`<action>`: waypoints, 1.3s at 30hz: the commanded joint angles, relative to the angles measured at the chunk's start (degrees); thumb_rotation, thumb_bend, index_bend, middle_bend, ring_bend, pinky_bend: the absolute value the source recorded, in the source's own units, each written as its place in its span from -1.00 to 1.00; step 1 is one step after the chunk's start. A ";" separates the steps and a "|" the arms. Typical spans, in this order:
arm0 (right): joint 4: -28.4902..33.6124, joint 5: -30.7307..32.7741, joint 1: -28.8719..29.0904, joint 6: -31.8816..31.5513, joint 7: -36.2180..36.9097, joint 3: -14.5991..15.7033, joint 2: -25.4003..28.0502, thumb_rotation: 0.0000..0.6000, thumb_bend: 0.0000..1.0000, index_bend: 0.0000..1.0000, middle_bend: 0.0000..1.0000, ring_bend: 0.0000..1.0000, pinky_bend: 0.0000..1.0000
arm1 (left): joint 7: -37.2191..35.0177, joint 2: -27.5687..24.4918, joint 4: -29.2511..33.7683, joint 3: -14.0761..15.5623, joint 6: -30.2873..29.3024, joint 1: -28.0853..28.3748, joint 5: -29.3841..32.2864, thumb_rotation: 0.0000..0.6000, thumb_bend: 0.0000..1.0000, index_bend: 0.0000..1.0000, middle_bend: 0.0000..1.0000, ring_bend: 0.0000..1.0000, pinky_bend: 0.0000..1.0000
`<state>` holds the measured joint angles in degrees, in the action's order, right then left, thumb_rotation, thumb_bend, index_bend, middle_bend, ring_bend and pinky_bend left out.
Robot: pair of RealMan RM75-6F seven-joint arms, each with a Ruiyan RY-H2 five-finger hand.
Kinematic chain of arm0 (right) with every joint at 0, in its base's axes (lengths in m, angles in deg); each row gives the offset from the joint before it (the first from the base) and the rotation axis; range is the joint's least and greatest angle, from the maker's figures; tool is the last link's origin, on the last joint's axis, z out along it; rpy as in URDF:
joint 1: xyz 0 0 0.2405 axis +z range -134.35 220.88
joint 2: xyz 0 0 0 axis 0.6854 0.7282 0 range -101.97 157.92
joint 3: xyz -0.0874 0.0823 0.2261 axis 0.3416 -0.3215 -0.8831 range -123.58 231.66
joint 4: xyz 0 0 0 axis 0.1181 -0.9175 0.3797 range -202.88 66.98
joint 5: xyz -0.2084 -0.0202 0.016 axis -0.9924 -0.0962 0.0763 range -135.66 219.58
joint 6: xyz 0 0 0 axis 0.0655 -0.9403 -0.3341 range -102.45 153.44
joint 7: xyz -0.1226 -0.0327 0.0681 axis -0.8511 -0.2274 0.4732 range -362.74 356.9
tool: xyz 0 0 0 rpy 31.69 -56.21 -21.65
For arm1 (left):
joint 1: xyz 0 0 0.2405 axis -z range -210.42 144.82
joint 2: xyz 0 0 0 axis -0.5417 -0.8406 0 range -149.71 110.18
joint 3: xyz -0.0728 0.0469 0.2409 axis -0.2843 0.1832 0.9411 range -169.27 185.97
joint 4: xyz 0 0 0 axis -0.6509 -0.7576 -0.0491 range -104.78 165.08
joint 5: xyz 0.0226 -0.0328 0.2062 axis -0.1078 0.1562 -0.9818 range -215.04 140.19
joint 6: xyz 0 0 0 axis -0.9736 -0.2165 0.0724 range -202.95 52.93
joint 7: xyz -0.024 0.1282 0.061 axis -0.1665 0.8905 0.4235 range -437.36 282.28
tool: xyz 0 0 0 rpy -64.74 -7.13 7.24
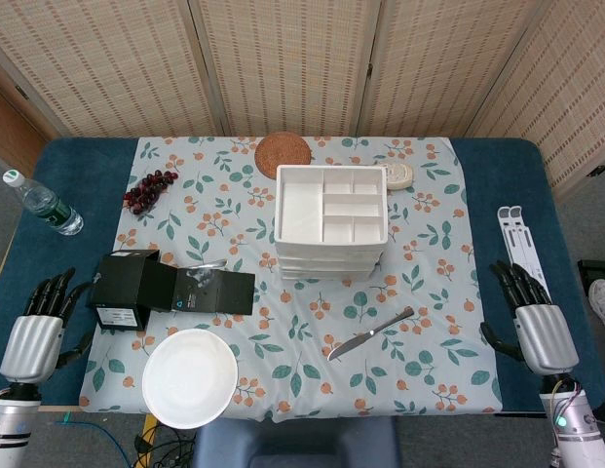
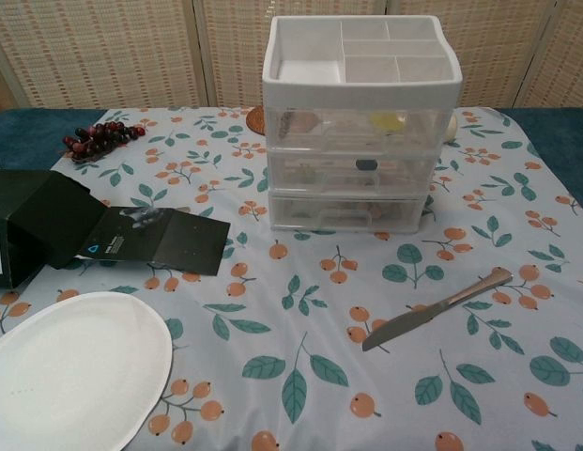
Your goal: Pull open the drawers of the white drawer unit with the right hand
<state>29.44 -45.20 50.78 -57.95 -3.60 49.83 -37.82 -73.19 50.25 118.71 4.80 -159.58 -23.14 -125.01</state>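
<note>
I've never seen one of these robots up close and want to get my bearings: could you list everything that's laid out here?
drawer unit: one, white, three shut drawers, centre back of table
knife: one, silver, in front of the unit
plate: one, white, near left edge
box: one, black, flap open, left of centre
grapes: one bunch, dark red, back left
coaster: one, brown woven, behind the unit
tape roll: one, cream, right of the unit
water bottle: one, clear with green label, far left
stand: one, white, far right
left hand: silver and black, fingers apart, holding nothing
right hand: same, near right edge
</note>
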 commanded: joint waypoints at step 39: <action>6.44 14.81 19.92 37.42 32.41 -4.33 -7.69 1.00 0.15 -1.00 0.64 0.88 0.97 | -1.00 -0.80 -0.24 0.68 0.35 -0.49 0.54 1.00 -0.41 -0.71 -1.00 -0.92 -0.86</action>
<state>37.31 -32.06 69.19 -22.47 26.97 46.62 -44.13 -74.20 49.46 118.48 5.48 -159.24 -23.64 -124.48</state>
